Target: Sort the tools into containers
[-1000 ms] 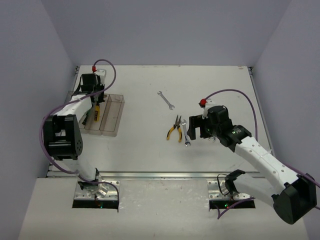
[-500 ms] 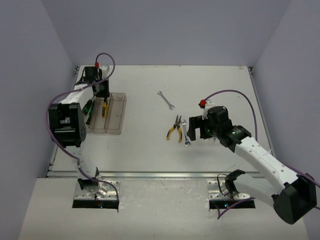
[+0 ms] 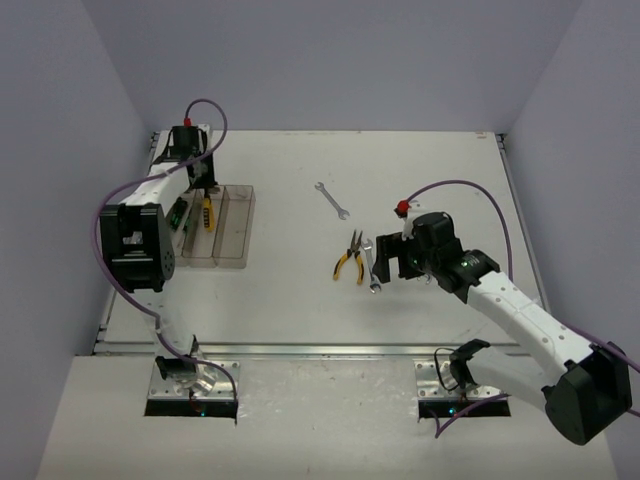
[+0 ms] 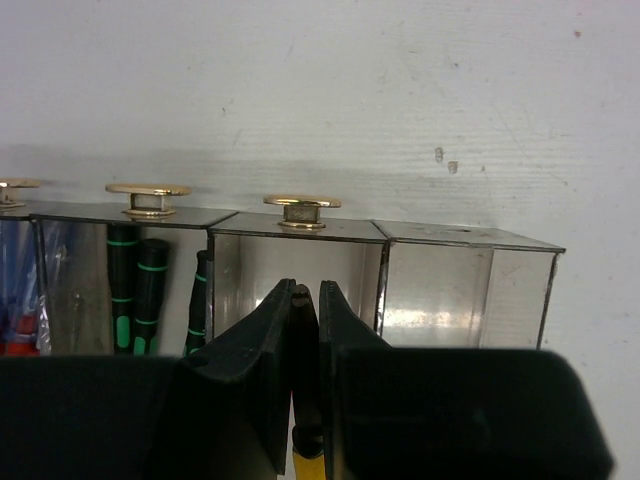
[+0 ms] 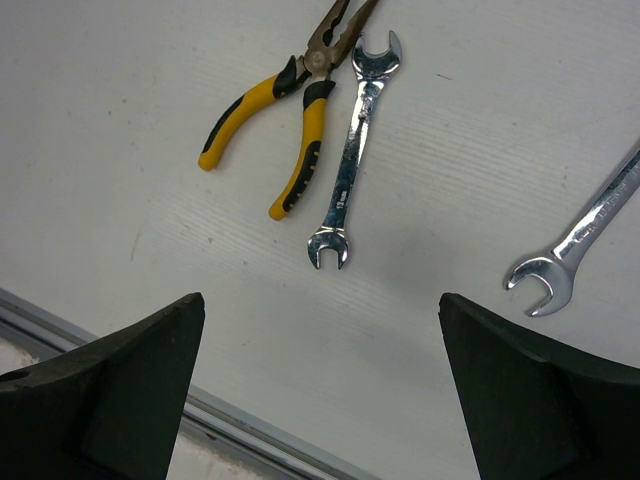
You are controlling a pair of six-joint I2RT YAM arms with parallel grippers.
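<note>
At the left of the white worktop (image 3: 300,300), clear bins (image 3: 236,228) are set. Yellow pliers (image 3: 350,260) and a wrench (image 3: 371,268) are laid mid-frame, another wrench (image 3: 331,199) above them.

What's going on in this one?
The left end effector is shut on a yellow-handled tool at the clear bins; screwdrivers stand in one compartment. The right end effector hangs open above loose pliers and a wrench on the table. A second wrench lies nearby.

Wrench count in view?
2. The near wrench lies beside the yellow pliers; the far wrench lies alone farther back. The bins may hide more.
</note>
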